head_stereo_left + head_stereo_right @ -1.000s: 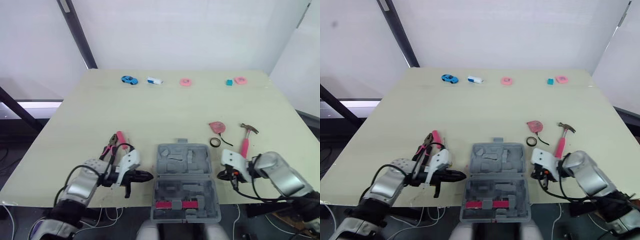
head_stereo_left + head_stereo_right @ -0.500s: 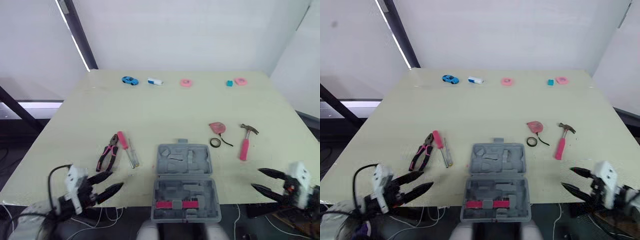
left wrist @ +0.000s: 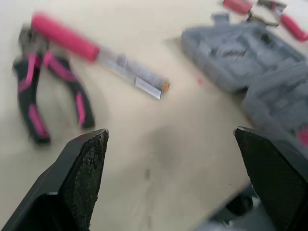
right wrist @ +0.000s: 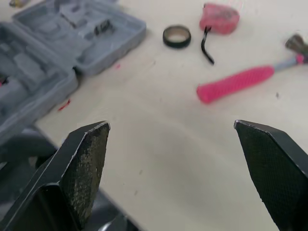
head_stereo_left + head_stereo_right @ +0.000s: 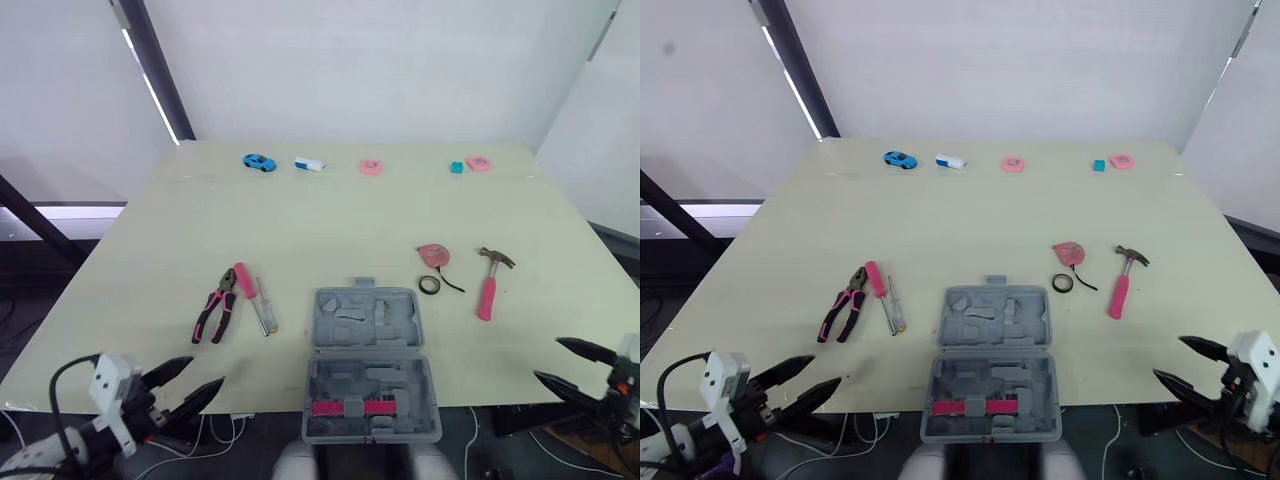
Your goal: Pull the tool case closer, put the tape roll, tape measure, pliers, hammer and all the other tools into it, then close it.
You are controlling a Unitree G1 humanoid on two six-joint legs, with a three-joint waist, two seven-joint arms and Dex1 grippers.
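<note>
The tool case (image 5: 370, 365) lay open at the middle of the table's (image 5: 330, 220) near edge, its front half seemingly over the rim, so we judged the pull done and loading next. Both our grippers hung spread and empty off that edge. The left gripper (image 5: 203, 374) was near the pliers (image 5: 215, 312) and the pink-handled screwdriver (image 5: 245, 282), the right gripper (image 5: 549, 360) near the hammer (image 5: 489, 287). We reckoned the tape roll (image 5: 431, 286) best pinched across its rim from above, minding the tape measure (image 5: 434, 254), whose black strap (image 4: 206, 48) trailed just beside it. A toy car (image 5: 258, 160) and a pink ring (image 5: 371, 166) sat far back, well apart.
</note>
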